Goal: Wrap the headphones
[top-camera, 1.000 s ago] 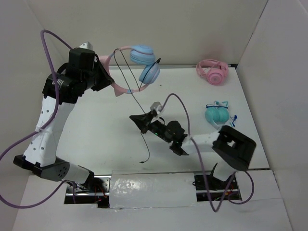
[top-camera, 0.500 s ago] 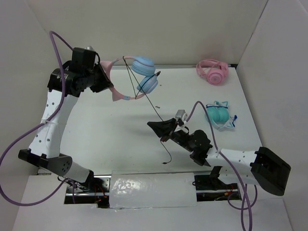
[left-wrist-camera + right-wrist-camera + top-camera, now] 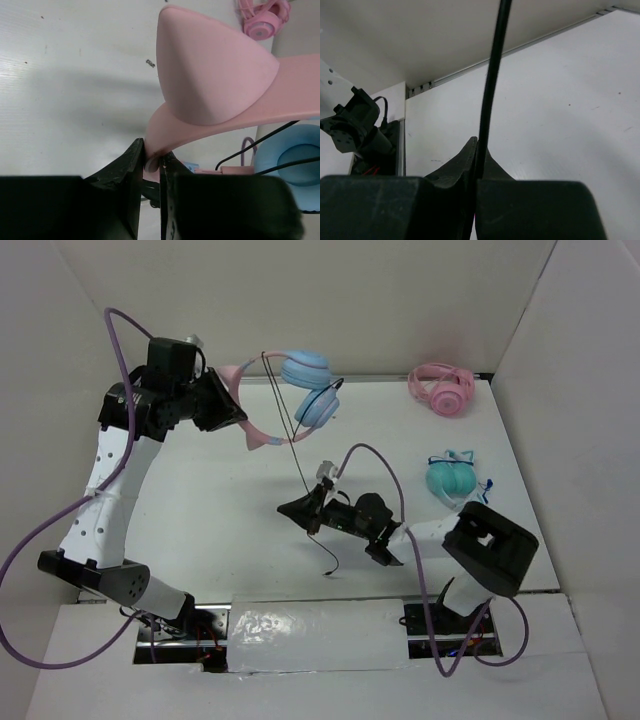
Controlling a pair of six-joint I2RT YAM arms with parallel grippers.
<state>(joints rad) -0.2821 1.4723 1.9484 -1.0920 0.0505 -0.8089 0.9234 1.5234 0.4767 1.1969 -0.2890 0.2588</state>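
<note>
The headphones point(image 3: 305, 370) have a pink cat-ear headband point(image 3: 210, 80), light blue earcups and a thin black cable point(image 3: 296, 455). My left gripper point(image 3: 232, 408) is shut on the headband and holds the headphones up in the air at the back left. In the left wrist view the band point(image 3: 165, 142) sits pinched between the jaws, with one blue earcup point(image 3: 292, 165) at the right. My right gripper point(image 3: 300, 508) is shut on the cable point(image 3: 492, 80) near mid-table. The cable runs taut up to the headband, and its free end point(image 3: 328, 565) dangles below the gripper.
All-pink headphones point(image 3: 441, 388) lie at the back right; they also show in the left wrist view point(image 3: 262, 20). Teal headphones point(image 3: 452, 476) lie at the right, close behind my right arm. White walls enclose the table on three sides.
My right gripper has swung left and down with the cable, after moving right earlier. The left arm tilted the headphones a little to the right.
</note>
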